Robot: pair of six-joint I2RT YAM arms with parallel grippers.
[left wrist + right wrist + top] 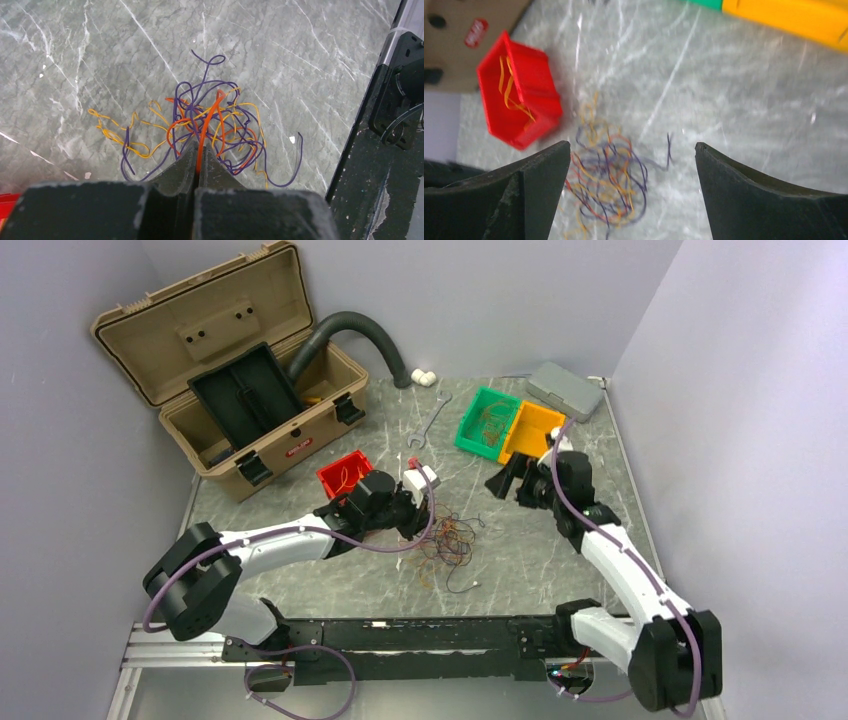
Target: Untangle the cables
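Note:
A palm-sized tangle of thin cables [450, 545] in orange, yellow and dark purple lies on the grey marbled table. In the left wrist view the tangle [210, 125] spreads just ahead of my left gripper [196, 150]. My left gripper [420, 525] is shut on one orange cable [204, 135] that runs up out of the tangle between the jaws. My right gripper [512, 483] is open and empty, raised to the right of the tangle. In the right wrist view the tangle [606, 180] shows blurred below between its fingers [539, 175].
A red bin [343, 475] with yellow wires stands left of the tangle, also in the right wrist view [519, 100]. Green bin [487, 421], orange bin [531, 430], grey case [565, 390], wrench [428, 423], open tan toolbox [240, 370], dark hose [355, 335] at the back.

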